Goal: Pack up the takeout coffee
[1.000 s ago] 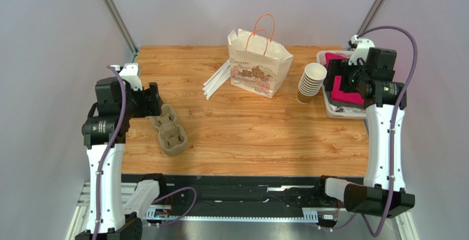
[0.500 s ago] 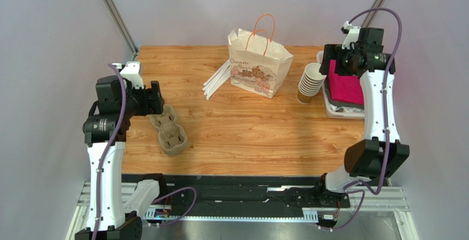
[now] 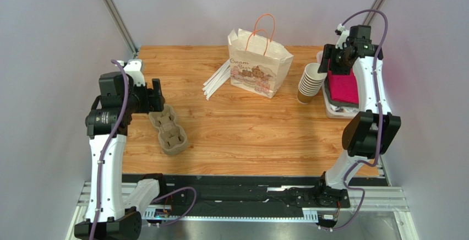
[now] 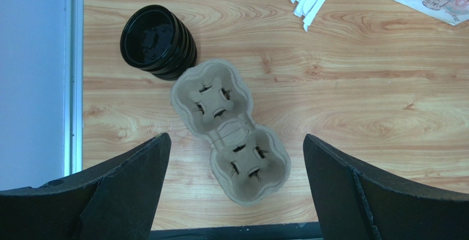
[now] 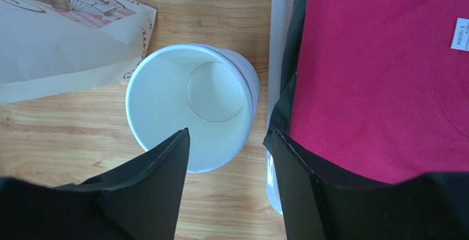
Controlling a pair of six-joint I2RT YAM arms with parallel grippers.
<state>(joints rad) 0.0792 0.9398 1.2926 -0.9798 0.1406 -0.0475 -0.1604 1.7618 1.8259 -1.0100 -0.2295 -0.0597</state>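
Observation:
No lidded takeout coffee cup shows in any view. The printed paper bag [image 3: 258, 69] stands open at the back middle, and its side shows in the right wrist view [image 5: 60, 36]. My left gripper [image 3: 154, 94] is open and empty, hovering above the grey-brown pulp cup tray [image 3: 168, 131]; in the left wrist view its fingers [image 4: 235, 136] straddle the tray [image 4: 228, 130] from above. My right gripper [image 3: 336, 64] is open and empty. In the right wrist view its fingers [image 5: 230, 131] hang over the near rim of the stack of lidless cups [image 5: 190, 105] [image 3: 312, 82], which stands right of the bag.
A stack of black lids [image 4: 158, 42] sits beside the pulp tray near the table's left edge. White wrapped straws [image 3: 217, 79] lie left of the bag. A clear bin with pink cloth [image 3: 342, 86] stands at the right edge, close beside the cup stack.
My right arm has swung back and stretched out, carrying its gripper from over the pink bin toward the cup stack. My left gripper has barely moved.

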